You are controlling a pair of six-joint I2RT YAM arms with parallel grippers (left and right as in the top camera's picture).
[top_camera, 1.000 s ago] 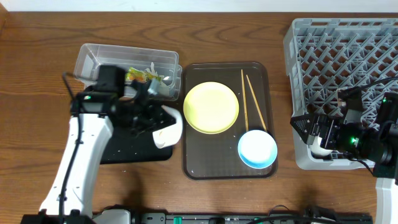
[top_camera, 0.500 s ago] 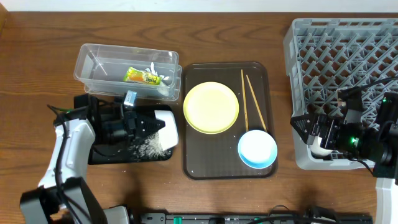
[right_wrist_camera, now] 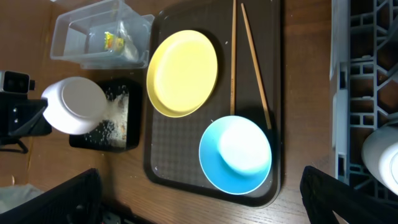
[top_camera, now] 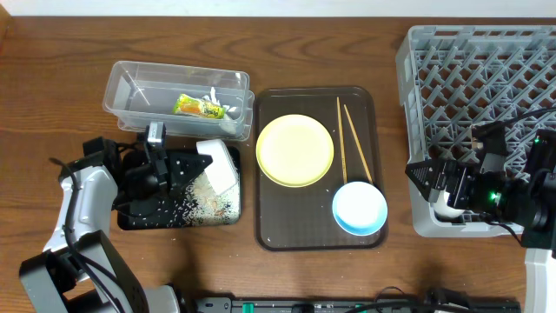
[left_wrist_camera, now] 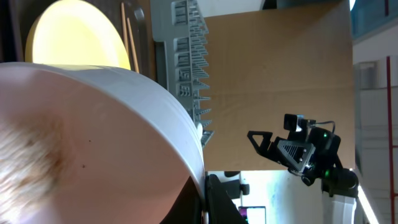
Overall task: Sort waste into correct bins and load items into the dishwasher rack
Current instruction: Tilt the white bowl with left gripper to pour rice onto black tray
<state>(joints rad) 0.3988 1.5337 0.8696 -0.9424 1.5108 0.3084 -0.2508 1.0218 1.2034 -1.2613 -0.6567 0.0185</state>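
We see the left gripper (top_camera: 193, 167) closed on the rim of one white round bowl (top_camera: 219, 165). The bowl is tipped on its side above the right end of one shallow black tray (top_camera: 139, 217), mouth facing the left arm and base facing the one dark brown serving tray (top_camera: 265, 174). White rice grains (top_camera: 198, 204) lie scattered on the black tray. The bowl hangs just beside the serving tray's left edge. Behind it stands one clear plastic bin (top_camera: 122, 91) holding a yellow-green wrapper (top_camera: 198, 106). The serving tray carries one yellow plate (top_camera: 295, 149), one blue bowl (top_camera: 360, 209) and two wooden chopsticks (top_camera: 341, 139), their long axes running front to back. The right gripper (top_camera: 420, 178) is spread wide and empty at the front left corner of one grey dishwasher rack (top_camera: 486, 78). Bare wood separates the rack from the serving tray.
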